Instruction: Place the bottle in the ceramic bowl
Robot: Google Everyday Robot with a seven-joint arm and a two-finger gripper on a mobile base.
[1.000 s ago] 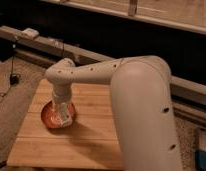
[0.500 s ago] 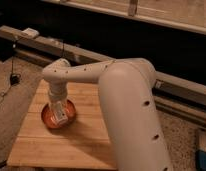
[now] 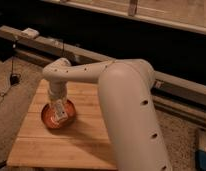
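The orange-red ceramic bowl (image 3: pixel 48 118) sits on the left part of a wooden table (image 3: pixel 81 137). My gripper (image 3: pixel 59 113) points straight down over the middle of the bowl, at the end of the big white arm (image 3: pixel 121 95) that reaches in from the right. A whitish thing with a faint label, seemingly the bottle (image 3: pixel 59 114), shows at the gripper's tip, down inside the bowl. The arm's wrist covers the bowl's far side.
A long metal rail (image 3: pixel 96 57) runs behind the table, with a small white box (image 3: pixel 30 33) on its left end. A black cable and plug (image 3: pixel 14 78) lie on the speckled floor at the left. A blue object (image 3: pixel 202 150) stands at the right edge.
The arm has moved slightly left; the gripper has stayed low over the bowl with the whitish bottle at its tip.
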